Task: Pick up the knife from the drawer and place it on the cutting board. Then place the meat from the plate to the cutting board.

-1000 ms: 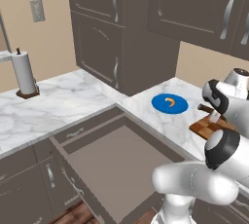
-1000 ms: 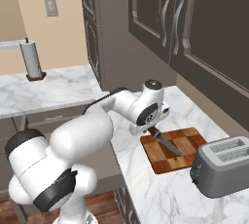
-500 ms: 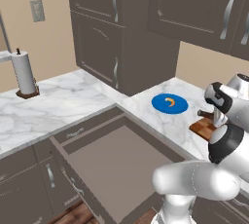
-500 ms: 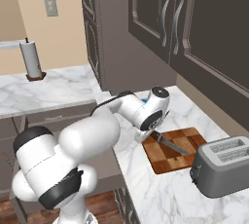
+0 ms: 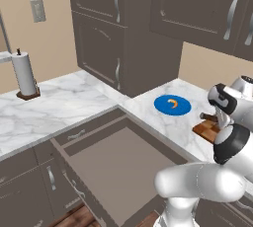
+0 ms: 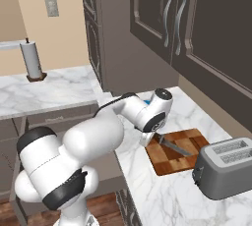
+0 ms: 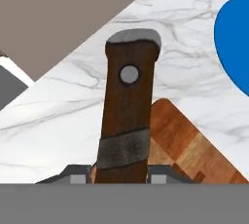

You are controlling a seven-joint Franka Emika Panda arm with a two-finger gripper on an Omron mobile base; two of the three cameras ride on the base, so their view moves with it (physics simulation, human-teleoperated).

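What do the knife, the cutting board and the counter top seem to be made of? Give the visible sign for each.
Knife: handle looks like dark brown wood, grain visible, with a grey metal-looking rivet, band and cap.
Cutting board: apparently wood, checkered light and dark blocks, matte.
Counter top: looks like polished marble or an imitation, white with grey veins.

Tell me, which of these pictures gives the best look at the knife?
The right base view: the knife lies across the cutting board, its grey blade in plain sight. The hand view shows the brown handle close up, but no blade. In the left base view just a dark end pokes out beside the arm.
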